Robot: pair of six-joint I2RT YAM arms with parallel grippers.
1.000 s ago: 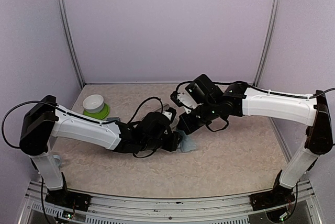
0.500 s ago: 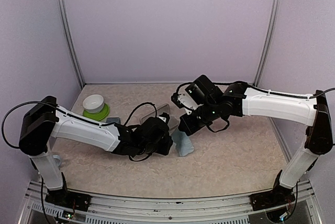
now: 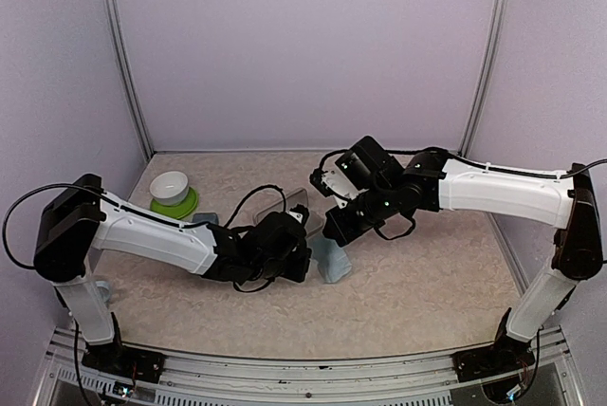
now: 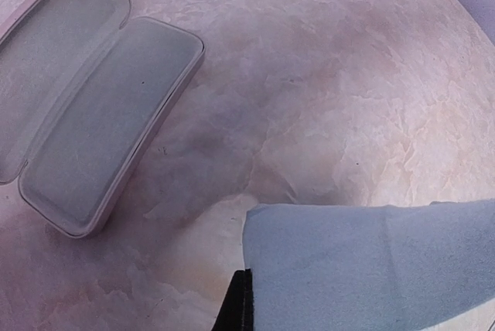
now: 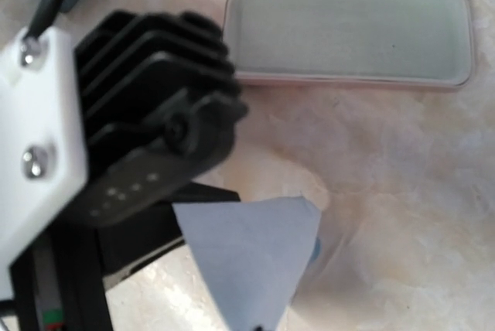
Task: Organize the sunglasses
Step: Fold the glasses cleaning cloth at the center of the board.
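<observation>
Soft, even overhead light fills your top view, and the arms throw only faint shadows on the table (image 3: 427, 283). Your left wrist view is sharp but bows at its edges. Your right wrist view is blurred, with the close-up light-blue cloth (image 5: 247, 261) and left arm (image 5: 147, 114) out of focus.

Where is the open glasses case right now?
Left wrist view: the open case lies empty at upper left on the table, apart from the light-blue cloth at lower right.
</observation>
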